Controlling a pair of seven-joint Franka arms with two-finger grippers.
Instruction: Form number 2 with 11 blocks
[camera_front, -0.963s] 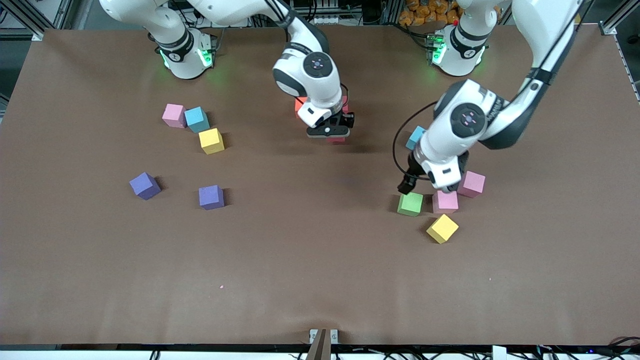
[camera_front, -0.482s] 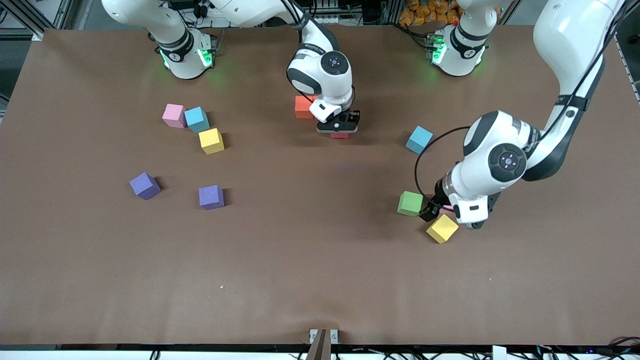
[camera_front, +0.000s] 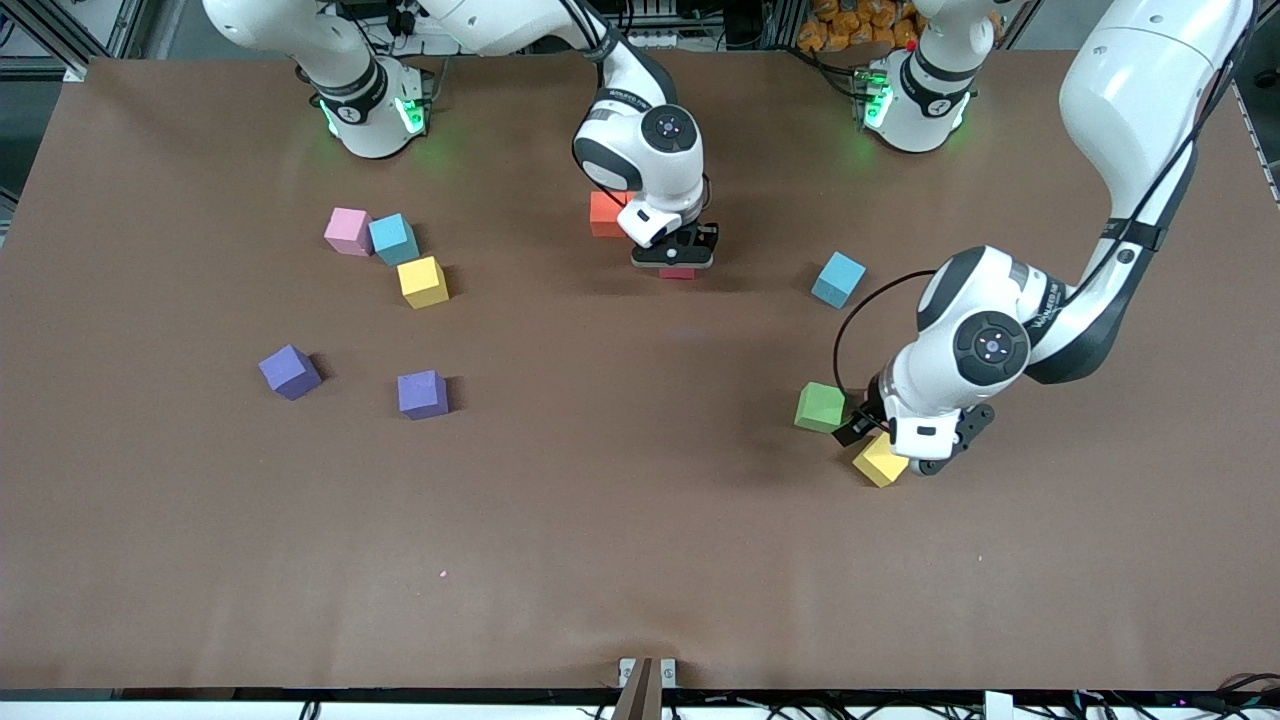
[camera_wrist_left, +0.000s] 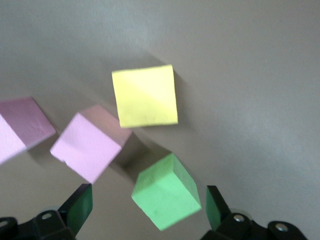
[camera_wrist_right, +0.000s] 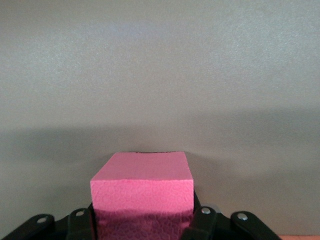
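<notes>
My right gripper (camera_front: 676, 262) (camera_wrist_right: 142, 220) is shut on a red block (camera_front: 677, 272) (camera_wrist_right: 142, 190), low over the table beside an orange block (camera_front: 605, 212). My left gripper (camera_front: 893, 450) (camera_wrist_left: 147, 210) hangs open over a yellow block (camera_front: 876, 464) (camera_wrist_left: 145, 96). Next to that lie a green block (camera_front: 820, 407) (camera_wrist_left: 167, 197) and two pink blocks (camera_wrist_left: 90, 147) (camera_wrist_left: 22, 125); the front view hides the pink ones under the left arm. The green block shows between the open fingers (camera_wrist_left: 80, 206). The number 2 is out of view.
Toward the right arm's end lie a pink block (camera_front: 348, 230), a light-blue cube (camera_front: 393, 238), a yellow block (camera_front: 423, 281) and two purple blocks (camera_front: 290, 371) (camera_front: 422, 393). Another light-blue cube (camera_front: 838, 279) lies farther from the camera than the green block.
My left arm swung from over the pink blocks toward the front camera, to above the yellow block. My right gripper carried the red block a little toward the left arm's end.
</notes>
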